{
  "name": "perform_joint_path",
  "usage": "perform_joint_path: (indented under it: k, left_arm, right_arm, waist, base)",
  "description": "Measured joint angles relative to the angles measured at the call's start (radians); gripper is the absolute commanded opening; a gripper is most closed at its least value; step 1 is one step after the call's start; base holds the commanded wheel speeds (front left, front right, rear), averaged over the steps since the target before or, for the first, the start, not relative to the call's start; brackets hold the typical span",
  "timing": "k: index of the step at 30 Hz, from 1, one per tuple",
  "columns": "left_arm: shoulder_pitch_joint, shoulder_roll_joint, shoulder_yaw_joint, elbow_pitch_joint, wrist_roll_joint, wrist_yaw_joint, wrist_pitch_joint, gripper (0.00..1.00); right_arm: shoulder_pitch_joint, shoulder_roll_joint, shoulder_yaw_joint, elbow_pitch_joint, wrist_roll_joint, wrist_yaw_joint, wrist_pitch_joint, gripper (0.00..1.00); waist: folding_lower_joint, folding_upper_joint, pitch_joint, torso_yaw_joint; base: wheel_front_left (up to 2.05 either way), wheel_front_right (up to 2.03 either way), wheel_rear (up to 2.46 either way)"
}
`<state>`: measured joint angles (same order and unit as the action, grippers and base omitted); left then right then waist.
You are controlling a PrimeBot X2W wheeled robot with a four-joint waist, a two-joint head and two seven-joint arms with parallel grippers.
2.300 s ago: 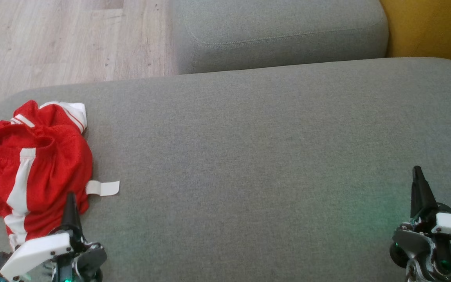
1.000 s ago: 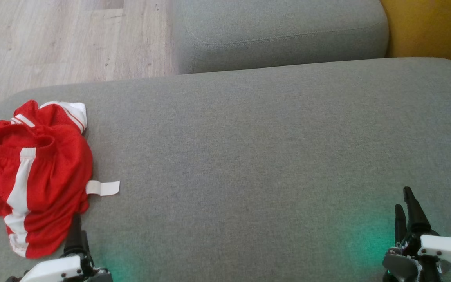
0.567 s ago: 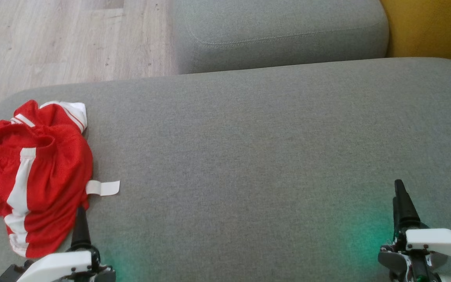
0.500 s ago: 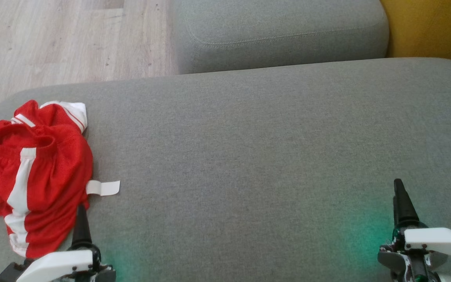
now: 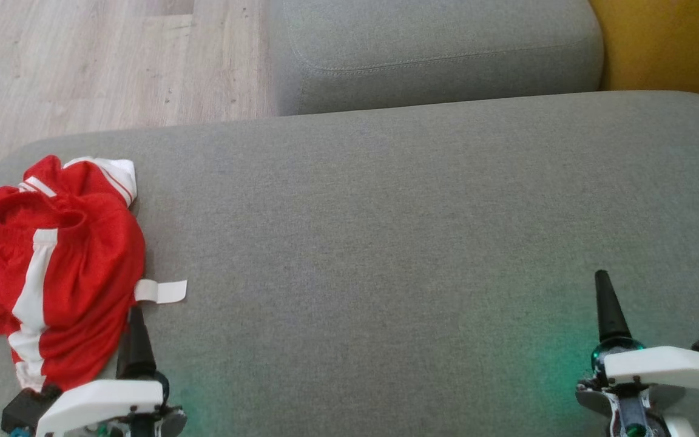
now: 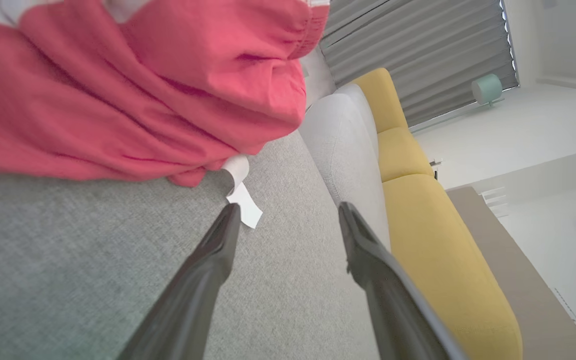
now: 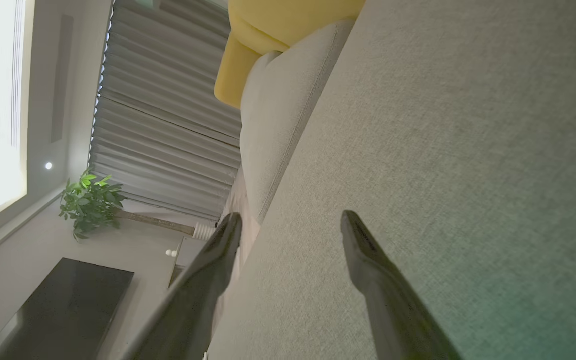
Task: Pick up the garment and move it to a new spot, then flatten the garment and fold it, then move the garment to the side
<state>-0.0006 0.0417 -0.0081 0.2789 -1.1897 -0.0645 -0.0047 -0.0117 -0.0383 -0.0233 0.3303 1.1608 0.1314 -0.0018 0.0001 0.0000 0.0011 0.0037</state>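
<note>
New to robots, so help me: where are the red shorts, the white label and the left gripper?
red shorts [image 5: 82,261]: head view, middle of the red fabric.
white label [image 5: 168,292]: head view, its flat end.
left gripper [image 6: 289,207]: left wrist view, between its fingertips.

no legible text (tag blank)

left gripper [image 6: 289,207]: you've got two long dark fingers [image 6: 203,280] here, smooth and slightly glossy, tapering to blunt tips.
left wrist cover [image 5: 104,397]: you're looking at a white plastic plate with rounded corners and small dark screws along its edge; a black block [image 5: 22,409] sits at its outer end.
right gripper [image 7: 292,216]: same build, you see, dark tapered blades with a faint sheen.
right wrist cover [image 5: 665,367]: white wedge-shaped plastic plate, dark screws, grey metal bracket [image 5: 592,397] beneath.
status light [image 5: 631,431]: small green glow under that right cover.
</note>
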Motion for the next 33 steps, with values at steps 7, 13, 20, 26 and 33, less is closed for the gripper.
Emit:
perform_joint_path:
  k: [7,13,20,26,33]
  left_arm:
    - [-0.002,0.000,-0.019,-0.014,0.068,0.008,-0.016,1.00]
    - [-0.006,0.000,-0.032,-0.024,0.142,0.021,-0.033,1.00]
    - [-0.013,0.000,-0.055,-0.034,0.225,0.031,-0.051,1.00]
    - [-0.015,0.000,-0.068,-0.041,0.297,0.040,-0.070,1.00]
    - [-0.016,0.001,-0.088,-0.054,0.384,0.050,-0.091,1.00]
  right_arm:
    - [-0.001,0.000,0.015,-0.006,-0.073,0.000,-0.018,1.00]
    - [-0.018,0.000,0.026,-0.014,-0.148,0.000,-0.034,1.00]
    - [-0.022,0.000,0.046,-0.015,-0.236,0.000,-0.054,1.00]
    - [-0.022,-0.001,0.060,-0.018,-0.321,0.000,-0.073,1.00]
    - [-0.025,-0.001,0.082,-0.026,-0.411,0.000,-0.089,1.00]
  waist:
    - [0.0000,0.0000,0.001,0.000]
    - [0.0000,0.0000,0.003,-0.001]
    - [0.0000,0.0000,0.000,0.000]
    - [0.0000,0.0000,0.001,0.003]
    - [0.0000,0.0000,-0.001,0.008]
  base:
    - [0.00,0.00,0.00]
    - [0.00,0.00,0.00]
    - [0.00,0.00,0.00]
    - [0.00,0.00,0.00]
    - [0.00,0.00,0.00]
